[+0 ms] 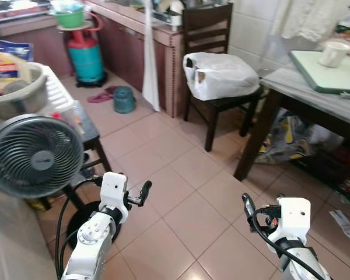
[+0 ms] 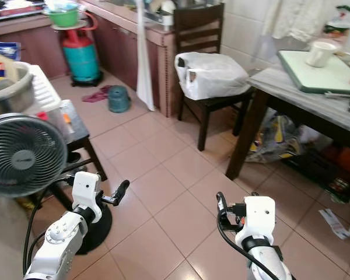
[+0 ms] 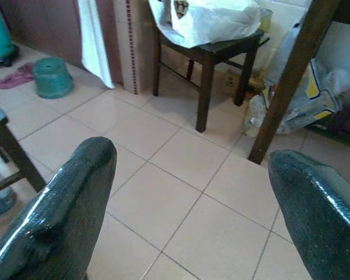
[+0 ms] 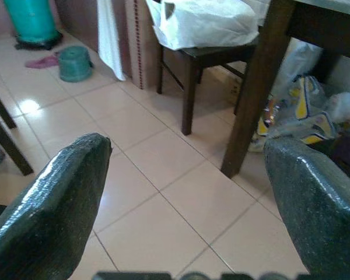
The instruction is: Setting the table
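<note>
Table [image 1: 315, 96] stood ahead to the right, carrying a green tray [image 1: 324, 73] and one cup [image 1: 333, 53]; setting looked barely begun. Left gripper [image 1: 141, 194] and right gripper [image 1: 247, 208] hung over floor tiles, jaws wide apart, empty.

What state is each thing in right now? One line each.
left pincer: open, holding nothing, above the floor
right pincer: open, holding nothing, above the floor
cup: upright on the green board on the table
white bag: resting on the chair seat
chair: upright, beside the table
fan: upright; cannot tell if running
gas cylinder: upright by the cabinets
</note>
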Robot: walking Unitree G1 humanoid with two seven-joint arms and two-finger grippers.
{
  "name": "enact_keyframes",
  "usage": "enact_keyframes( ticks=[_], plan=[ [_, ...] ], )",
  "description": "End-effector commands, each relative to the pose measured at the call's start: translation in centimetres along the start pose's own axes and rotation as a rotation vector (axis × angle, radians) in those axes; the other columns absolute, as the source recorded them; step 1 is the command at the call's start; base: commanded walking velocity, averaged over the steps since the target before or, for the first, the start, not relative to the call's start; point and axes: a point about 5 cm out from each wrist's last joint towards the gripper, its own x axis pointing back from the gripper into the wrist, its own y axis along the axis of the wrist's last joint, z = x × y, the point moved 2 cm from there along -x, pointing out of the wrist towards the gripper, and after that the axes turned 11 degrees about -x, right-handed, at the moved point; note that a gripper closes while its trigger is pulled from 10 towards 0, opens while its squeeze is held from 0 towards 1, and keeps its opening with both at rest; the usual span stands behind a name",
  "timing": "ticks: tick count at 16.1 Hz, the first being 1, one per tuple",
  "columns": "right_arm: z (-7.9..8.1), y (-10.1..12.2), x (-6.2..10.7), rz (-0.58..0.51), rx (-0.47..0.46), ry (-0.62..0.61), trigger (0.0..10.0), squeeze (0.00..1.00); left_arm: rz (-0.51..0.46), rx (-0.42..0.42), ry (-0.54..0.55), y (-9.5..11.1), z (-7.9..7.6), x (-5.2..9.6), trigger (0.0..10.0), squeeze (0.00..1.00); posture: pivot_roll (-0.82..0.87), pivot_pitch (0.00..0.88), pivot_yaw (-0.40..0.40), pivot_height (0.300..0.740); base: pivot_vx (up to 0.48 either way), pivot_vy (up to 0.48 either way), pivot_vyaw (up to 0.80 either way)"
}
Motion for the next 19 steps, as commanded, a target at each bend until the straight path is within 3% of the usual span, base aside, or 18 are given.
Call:
enact_keyframes(
  ticks=[1, 5, 10, 19],
  plan=[
    [-0.15, 0.85, 0.12, -0.019, 0.003, -0.001, 10.0, 0.0, 0.004, -0.001, 0.006, -0.06, 0.17, 0.03, 10.0, 0.0, -0.12, 0.0, 0.006, 0.74, 0.0, 0.0, -0.8],
    [-0.49, 0.71, 0.5, 0.004, 0.01, 0.003, 10.0, 0.0, 0.006, 0.0, 0.008, -0.1, 0.08, 0.23, 10.0, 0.0, -0.12, 0.0, -0.008, 0.74, 0.0, 0.0, -0.8],
    [0.36, 0.38, 0.34, -0.008, -0.024, -0.004, 10.0, 0.0, 0.004, 0.001, 0.01, 0.02, 0.26, 0.33, 10.0, 0.0, -0.12, 0.0, 0.013, 0.74, 0.0, -0.146, -0.75],
    [0.4, 0.86, 0.09, -0.04, -0.026, -0.025, 10.0, 0.0, -0.008, -0.003, -0.007, 0.65, 0.26, -0.27, 10.0, 0.0, -0.13, 0.0, 0.036, 0.74, 0.0, -0.35, 0.0]
  ],
)
